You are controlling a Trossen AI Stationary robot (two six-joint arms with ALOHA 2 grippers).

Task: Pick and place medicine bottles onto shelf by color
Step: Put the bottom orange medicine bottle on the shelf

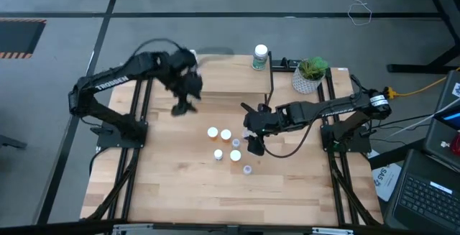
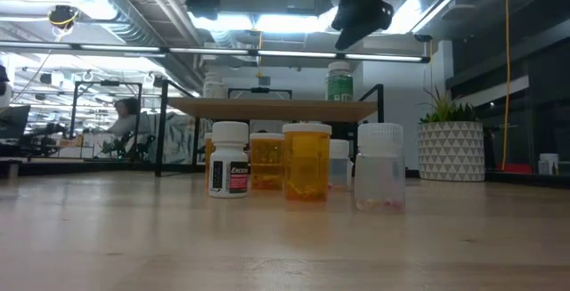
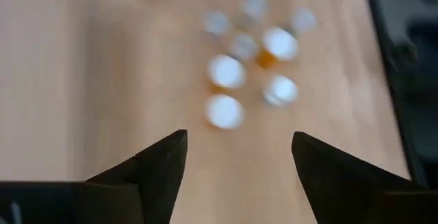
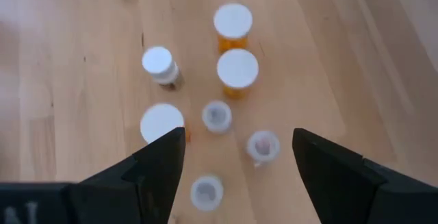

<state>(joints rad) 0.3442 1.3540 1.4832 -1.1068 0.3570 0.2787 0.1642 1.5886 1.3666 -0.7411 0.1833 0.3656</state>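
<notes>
Seven white-capped bottles (image 4: pixel 237 68) on the counter (image 1: pixel 180 185): three orange, one white, three clear. Both jaws part open, empty.

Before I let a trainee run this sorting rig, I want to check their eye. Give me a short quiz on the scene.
1. True or false: the right gripper holds a bottle.
2. Which of these stands on the shelf? A) the green-label bottle B) the plant pot C) the white bottle with the red label
3. Fill in: the right wrist view shows ____ bottles on the table.

Key:
1. False: its fingers are apart with nothing between them.
2. A
3. Seven
</notes>
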